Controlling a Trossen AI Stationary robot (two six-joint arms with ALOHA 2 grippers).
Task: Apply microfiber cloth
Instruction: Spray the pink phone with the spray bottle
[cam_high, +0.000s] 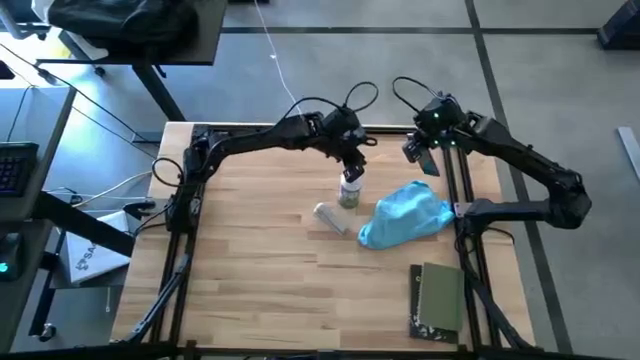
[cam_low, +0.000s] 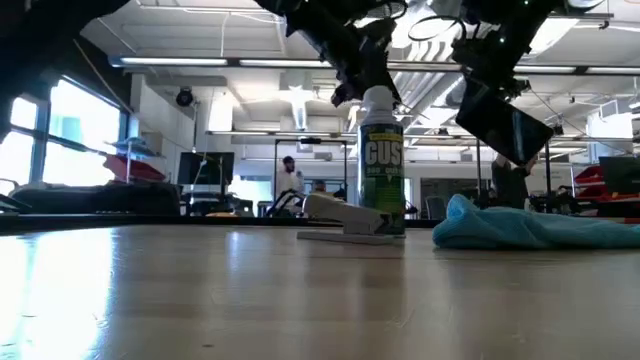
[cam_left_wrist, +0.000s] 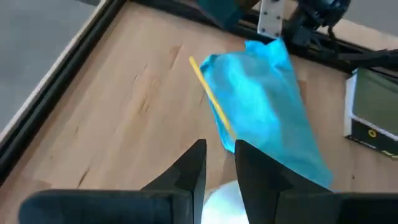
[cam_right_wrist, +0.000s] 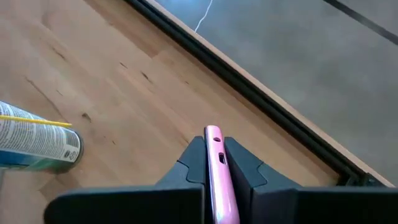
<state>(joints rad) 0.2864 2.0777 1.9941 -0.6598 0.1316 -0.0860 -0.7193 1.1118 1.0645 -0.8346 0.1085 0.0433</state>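
The light-blue microfiber cloth lies crumpled on the wooden table, right of centre, with no gripper on it. Just to its left a small spray bottle stands upright on its base. My left gripper is at the bottle's top, its fingers nearly together. My right gripper hangs above the table's far right part, beyond the cloth, shut on a flat dark phone with a pink edge. My left gripper comes at the bottle from above, slanting in from the table's left. The white cap shows in the narrow gap between its two fingers. The bottle stands upright on the table. My right gripper pinches the phone between its two fingers, which lie on its two flat faces; the pink edge runs up between them. The phone hangs tilted below the gripper, lifted clear of the table.
A small pale grey oblong thing lies on the table just near-left of the bottle. A dark olive-green book lies flat at the near right. The table's left half is bare wood. Dark frame rails run along the table's edges.
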